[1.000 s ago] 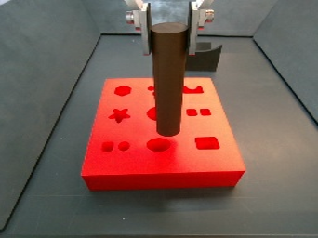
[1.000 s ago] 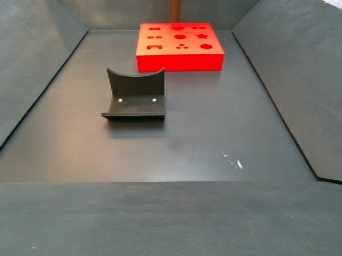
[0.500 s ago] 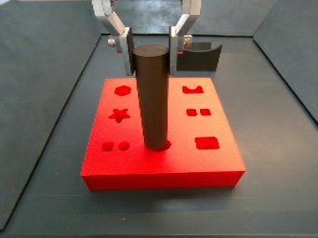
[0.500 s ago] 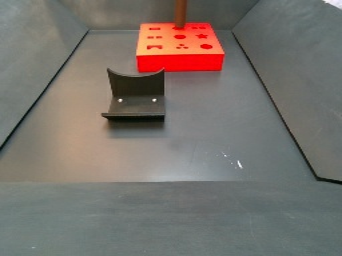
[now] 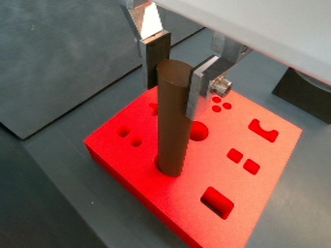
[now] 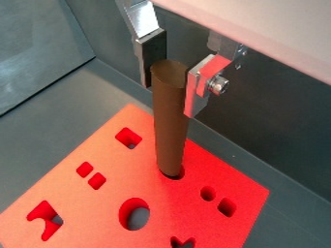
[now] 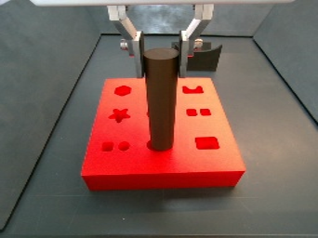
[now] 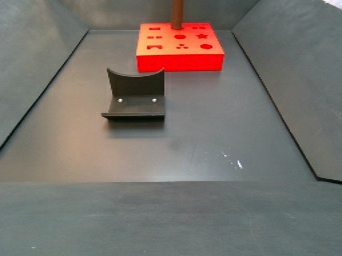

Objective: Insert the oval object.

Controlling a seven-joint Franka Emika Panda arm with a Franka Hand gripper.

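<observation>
Wrist views: peg (image 5: 173, 126) held at board (image 5: 142, 174) hole's edge | gripper (image 5: 181, 68) straddling its top, fingers closed, gripping it | risk — lifting crooked, a pad snagging and tilting peg

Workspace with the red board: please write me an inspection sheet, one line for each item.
Surface: dark floor with grey walls; small pale marks on it in a side view.
Job's things: peg upright, its lower end at the edge of a hole of the red board; other holes open.
Clutter: nothing seen.
Gripper: gripper above the board, closed; fingers on both sides of the peg top.
Fixture: fixture on the floor, apart from the board.
Cables: nothing seen.
Surroundings: grey walls only.
</observation>
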